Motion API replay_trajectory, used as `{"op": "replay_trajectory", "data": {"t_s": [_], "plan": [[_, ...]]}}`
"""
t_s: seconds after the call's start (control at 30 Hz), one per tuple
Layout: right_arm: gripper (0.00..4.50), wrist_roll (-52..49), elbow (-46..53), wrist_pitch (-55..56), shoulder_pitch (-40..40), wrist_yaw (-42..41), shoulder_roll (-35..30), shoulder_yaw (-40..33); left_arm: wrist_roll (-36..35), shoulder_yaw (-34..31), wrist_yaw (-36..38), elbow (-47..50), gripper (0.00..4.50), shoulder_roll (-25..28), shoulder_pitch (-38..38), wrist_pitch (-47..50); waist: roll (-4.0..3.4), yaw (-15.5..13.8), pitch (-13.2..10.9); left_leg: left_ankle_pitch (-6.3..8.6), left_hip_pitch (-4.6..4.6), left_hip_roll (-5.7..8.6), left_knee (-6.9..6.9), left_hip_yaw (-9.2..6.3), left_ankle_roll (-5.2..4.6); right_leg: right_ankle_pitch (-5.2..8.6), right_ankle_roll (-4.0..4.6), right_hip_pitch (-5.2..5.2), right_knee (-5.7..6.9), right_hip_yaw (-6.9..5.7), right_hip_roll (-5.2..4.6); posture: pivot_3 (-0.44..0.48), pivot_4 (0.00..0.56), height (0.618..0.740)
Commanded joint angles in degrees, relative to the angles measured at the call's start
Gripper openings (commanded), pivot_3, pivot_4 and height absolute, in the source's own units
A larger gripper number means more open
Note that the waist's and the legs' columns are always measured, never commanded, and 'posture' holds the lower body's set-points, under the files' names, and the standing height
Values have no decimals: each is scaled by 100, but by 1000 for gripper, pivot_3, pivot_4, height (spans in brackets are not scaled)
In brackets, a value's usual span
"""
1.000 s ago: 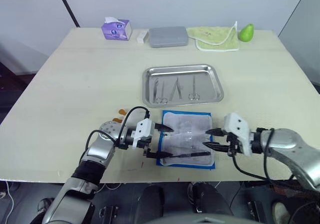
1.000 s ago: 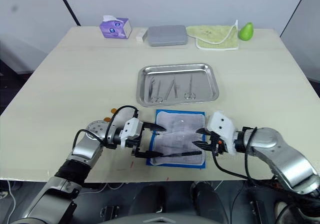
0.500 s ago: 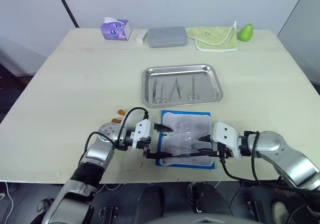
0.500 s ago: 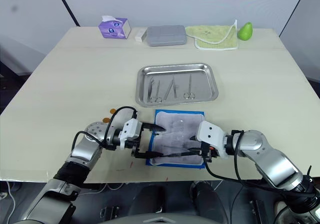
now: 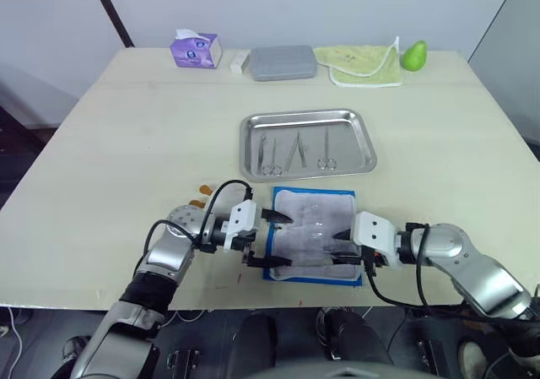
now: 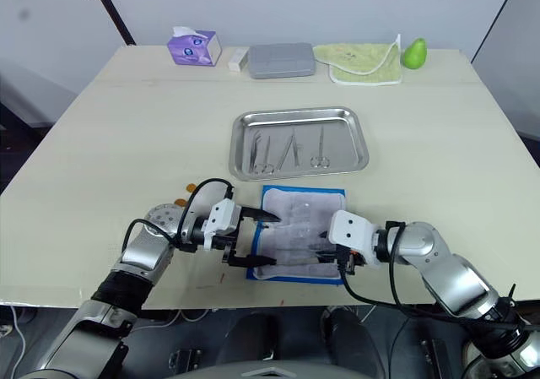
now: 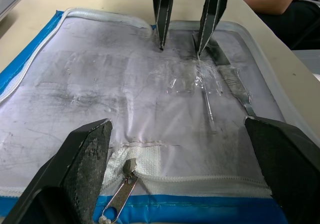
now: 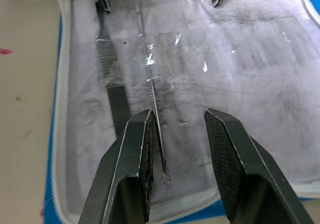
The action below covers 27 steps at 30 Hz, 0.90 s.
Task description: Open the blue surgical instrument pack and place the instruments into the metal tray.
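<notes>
My right tool [image 8: 175, 149] hangs open over a thin probe [image 8: 151, 87] on the unfolded blue surgical instrument pack [image 5: 314, 237], just before the metal tray [image 5: 308, 143]. I should straddle it squarely, then pinch. My left tool [image 5: 274, 239] gapes wide at the pack's edge.

The blue surgical instrument pack [image 5: 314, 235] lay unfolded flat near the table's front edge, whitish lining up, with two thin instruments [image 8: 150, 74] on it. Just beyond, the metal tray [image 5: 308, 118] held several scissors and forceps [image 5: 295, 152].
</notes>
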<state>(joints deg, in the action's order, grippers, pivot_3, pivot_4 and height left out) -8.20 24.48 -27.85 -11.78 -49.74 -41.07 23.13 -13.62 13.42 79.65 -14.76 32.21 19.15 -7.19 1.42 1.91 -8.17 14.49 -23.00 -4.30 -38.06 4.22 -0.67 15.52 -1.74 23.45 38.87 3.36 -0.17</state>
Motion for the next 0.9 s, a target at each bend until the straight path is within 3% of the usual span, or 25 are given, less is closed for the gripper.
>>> {"op": "replay_trajectory", "data": {"t_s": [0.03,0.6,0.7,0.77,0.9], "plan": [[1674,55,-86,54,9,-107,9,2,126,53,13,-50,4500,117,-187,40,0,6,0,0,0,0,0,0,0,0,0,0,0,0,1,0,150,740],[1674,385,-708,580,295,-284,215,286,170,106,-27,-199,4500,25,-22,59,7,6,8,0,4,0,1,4,0,0,1,-2,1,-1,2,0,150,740],[978,408,-801,525,299,-346,211,357,169,106,-30,-194,4500,25,-24,62,11,6,12,0,4,0,1,5,0,0,1,-3,1,-1,2,0,150,740],[63,410,-856,455,281,-353,238,362,170,108,-31,-191,4500,23,-22,68,24,7,23,0,10,-1,1,4,0,0,2,-7,1,-1,3,0,150,740],[63,495,-734,316,38,-402,262,410,174,108,-49,-141,4500,15,-42,95,45,12,47,0,15,-4,2,3,0,2,4,-9,1,-3,5,0,150,740]]}}
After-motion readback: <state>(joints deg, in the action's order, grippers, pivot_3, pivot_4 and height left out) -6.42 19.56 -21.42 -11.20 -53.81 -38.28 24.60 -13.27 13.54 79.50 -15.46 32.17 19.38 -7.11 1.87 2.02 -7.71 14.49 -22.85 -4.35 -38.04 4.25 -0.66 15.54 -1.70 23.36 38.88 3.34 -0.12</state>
